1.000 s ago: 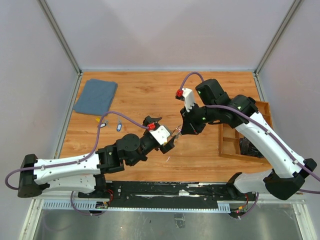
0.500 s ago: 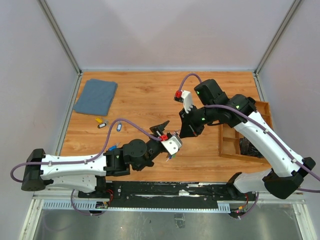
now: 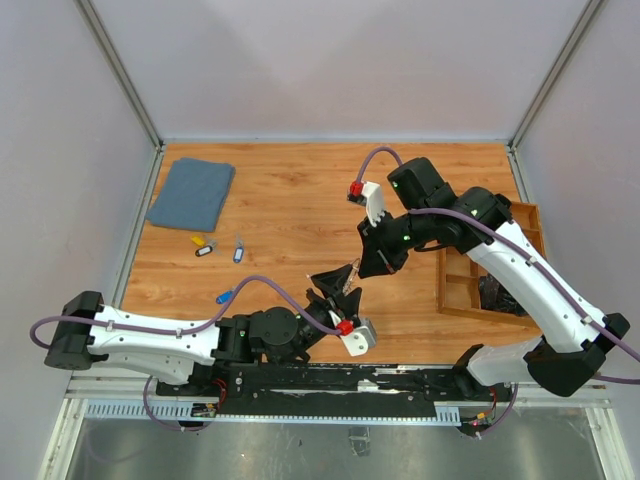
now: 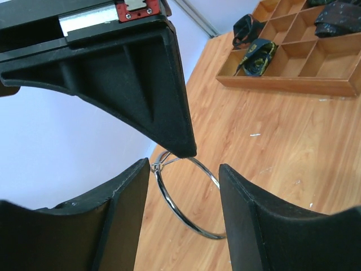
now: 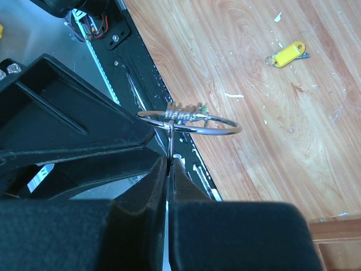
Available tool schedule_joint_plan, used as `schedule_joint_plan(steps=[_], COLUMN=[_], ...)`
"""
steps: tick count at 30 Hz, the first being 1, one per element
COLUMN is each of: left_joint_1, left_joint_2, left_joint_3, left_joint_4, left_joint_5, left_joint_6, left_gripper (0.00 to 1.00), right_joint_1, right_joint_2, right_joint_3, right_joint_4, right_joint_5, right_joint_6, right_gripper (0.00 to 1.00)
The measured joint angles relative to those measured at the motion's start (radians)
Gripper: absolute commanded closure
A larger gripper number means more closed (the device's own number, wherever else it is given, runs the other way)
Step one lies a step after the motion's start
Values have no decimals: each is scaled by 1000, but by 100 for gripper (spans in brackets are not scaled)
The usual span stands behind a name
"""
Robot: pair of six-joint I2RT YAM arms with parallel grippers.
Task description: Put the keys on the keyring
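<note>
While the right gripper [image 5: 170, 159], black and two-fingered, pinches it by one edge, the thin round silver wire keyring [image 4: 169, 206] sits out in front of the near rail, roughly midway between the two arms. The right jaws are pressed together on the wire, and I see no gap between them in the right wrist view. The loop juts out from the fingertips standing steeply. Across the loop from the pinch, a small bunch of something is wound on the wire with a green speck beside it. It is too small for me to say what it is.

The left gripper [image 4: 185, 168], also black, meets the ring from the opposite side. Its jaws stand apart, clamped on nothing, and the loop passes through the gap between its two fingers [image 4: 121, 214]. The wire runs just beside one fingertip; I cannot tell whether they touch. The right gripper's tip pokes into the same gap.

Loose keys lie flat on the light brown wooden tabletop [image 3: 290, 190], well apart from the ring, off to the left. There is a yellow-tagged key [image 3: 197, 240], a pale-tagged key [image 3: 205, 251] just beside it and a blue-tagged key [image 3: 238, 254] near those. A second blue-tagged key [image 3: 226, 296] lies closer to the left arm.

Further out, a folded blue-grey cloth [image 3: 192, 192] lies at the far left corner. A shallow wooden compartment tray [image 4: 282, 86] sits at the right edge, with dark bundled items [image 4: 256, 53] in some compartments.
</note>
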Motion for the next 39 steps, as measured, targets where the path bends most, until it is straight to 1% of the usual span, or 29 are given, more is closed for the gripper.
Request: schedule_joint_plan(steps=[7, 9, 11, 15, 20, 23, 31, 36, 39], left_joint_1=[0, 0, 0, 0, -1, 0, 0, -1, 0], left_joint_2=[14, 6, -7, -72, -175, -195, -156, -132, -108], left_joint_3=[-13, -19, -25, -43, -57, -57, -53, -53, -45], left_joint_4=[62, 69, 71, 62, 48, 40, -35, -51, -49], left_joint_5=[-26, -27, -24, 11, 63, 88, 145, 151, 147], left_joint_6=[63, 68, 71, 61, 40, 34, 0, 1, 18], left_gripper=[36, 33, 29, 27, 32, 34, 37, 39, 43], right_joint_1=[0, 0, 0, 0, 27, 39, 39, 39, 39], right_joint_2=[0, 2, 6, 16, 16, 14, 11, 11, 11], right_joint_3=[2, 8, 24, 51, 52, 52, 52, 52, 52], right_joint_4=[-20, -27, -39, -60, -80, -84, -98, -123, -132], right_joint_5=[-2, -6, -18, -44, -64, -72, -73, -73, -74], right_joint_6=[0, 0, 1, 14, 34, 45, 51, 51, 51], right_gripper=[99, 99, 99, 99, 99, 99, 99, 99, 99])
